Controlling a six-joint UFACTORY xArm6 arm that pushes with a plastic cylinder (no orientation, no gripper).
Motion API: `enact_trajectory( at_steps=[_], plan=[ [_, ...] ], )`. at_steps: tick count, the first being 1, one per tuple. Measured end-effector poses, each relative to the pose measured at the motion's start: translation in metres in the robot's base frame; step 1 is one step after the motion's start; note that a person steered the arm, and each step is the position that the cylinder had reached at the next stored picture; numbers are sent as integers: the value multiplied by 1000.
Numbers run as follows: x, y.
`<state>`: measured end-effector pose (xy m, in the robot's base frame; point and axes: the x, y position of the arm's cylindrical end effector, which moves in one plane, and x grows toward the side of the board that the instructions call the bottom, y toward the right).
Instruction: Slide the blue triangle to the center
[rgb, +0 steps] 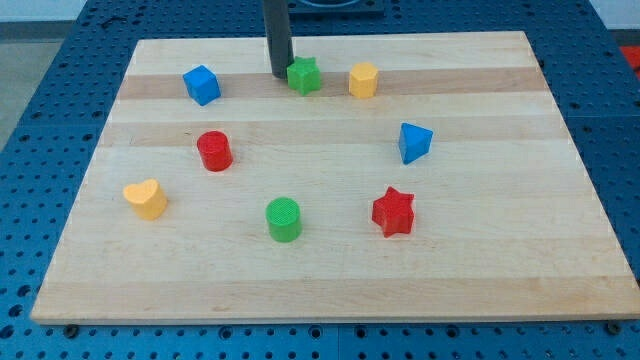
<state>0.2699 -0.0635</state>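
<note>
A pale wooden board (330, 290) with faint darker grain bands fills most of the frame, lying on a blue perforated table surface (40, 90) that shows along every edge; at the top edge of the frame a strip of grey machinery is cut off and cannot be made out. Nearest the bottom of the frame stand a green cylinder block (284, 219), a red star-shaped block (394, 211) to its right, and a yellow heart-shaped block (146, 199) at lower left. Farther up, a red cylinder block (214, 151) sits left of centre, and the blue triangle block (414, 142) sits at centre right, well apart from the board's middle and from the rod. Toward the top of the frame lie a blue cube block (201, 85) at upper left, a green star-shaped block (304, 76) at upper centre, and a yellow hexagonal block (363, 80) just right of it. There is no gripper, so nothing opens or clamps: the straight dark rod comes down from the top edge, and my tip (279, 75) rests on the board just beside the green star's left side, seemingly touching it.
</note>
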Motion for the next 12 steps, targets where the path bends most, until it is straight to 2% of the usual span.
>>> enact_trajectory(
  at_steps=[3, 4, 5, 7, 9, 10, 12],
  plan=[
    [12, 46],
    [-2, 37],
    [-18, -6],
    [34, -46],
    [105, -47],
    [119, -17],
    [105, 125]
  ],
)
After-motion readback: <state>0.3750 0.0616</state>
